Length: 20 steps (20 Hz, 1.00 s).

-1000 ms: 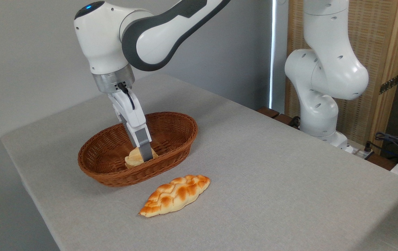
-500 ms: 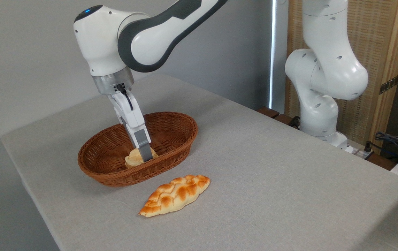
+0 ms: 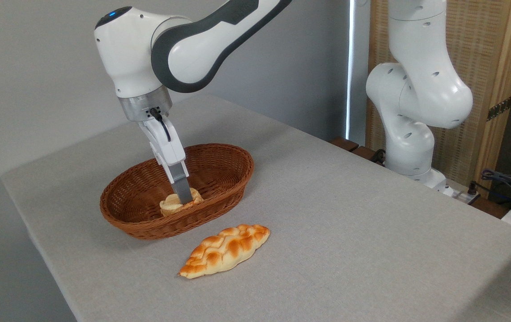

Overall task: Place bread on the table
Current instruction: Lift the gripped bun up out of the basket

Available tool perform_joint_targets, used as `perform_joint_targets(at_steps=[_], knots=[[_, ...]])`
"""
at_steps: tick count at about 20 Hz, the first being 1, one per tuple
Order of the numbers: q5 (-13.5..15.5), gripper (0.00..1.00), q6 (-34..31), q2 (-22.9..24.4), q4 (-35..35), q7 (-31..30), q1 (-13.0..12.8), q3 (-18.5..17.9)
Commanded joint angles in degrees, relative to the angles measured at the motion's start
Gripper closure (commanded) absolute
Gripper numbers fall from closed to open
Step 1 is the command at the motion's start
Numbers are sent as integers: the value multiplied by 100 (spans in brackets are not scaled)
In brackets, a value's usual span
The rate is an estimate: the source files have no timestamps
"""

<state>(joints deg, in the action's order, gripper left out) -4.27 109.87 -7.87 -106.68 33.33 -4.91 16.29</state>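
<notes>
We see the table (image 3: 349,232) running wide and bare to the right and toward us, its left edge and rounded far-left corner close to the basket (image 3: 219,197). Plenty of grey cloth lies open beyond the basket's right rim. The basket is brown woven wicker, an oval with a raised wall. Inside it, near the front wall, sits the bread (image 3: 170,205), small, knobbly, pale cream with a warmer brown patch. The gripper (image 3: 183,196) reaches down into the basket, and the one grey finger (image 3: 182,187) we can see presses against the bun; the other is hidden behind it, so we can't tell whether the bun is clamped. In front of the basket, just apart from its wall, lies the long loaf (image 3: 224,250), braided, golden, pointed at both ends, flat on the cloth. The arm's white base (image 3: 412,147) stands at the far right edge.
</notes>
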Motion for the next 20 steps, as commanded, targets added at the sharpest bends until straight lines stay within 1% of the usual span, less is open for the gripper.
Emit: perform_joint_targets(at_steps=[1,3,5,8,11,12,13,14,16,17,18,20], knots=[[-13,74,61,39,34,-125,-27,6],[13,74,61,118,77,-213,-27,23],[14,74,52,145,174,-248,-27,120],[14,74,52,250,183,-555,-27,261],[22,74,52,382,245,-547,-19,235],[31,74,43,452,245,-530,8,208],[40,74,-9,557,236,-529,95,156],[40,74,-18,637,236,-495,165,25],[22,71,-45,734,236,-468,175,-440],[14,70,-45,743,236,-459,175,-599],[-30,67,-36,717,227,-337,184,-792],[-30,67,-45,682,201,-12,184,-1065]])
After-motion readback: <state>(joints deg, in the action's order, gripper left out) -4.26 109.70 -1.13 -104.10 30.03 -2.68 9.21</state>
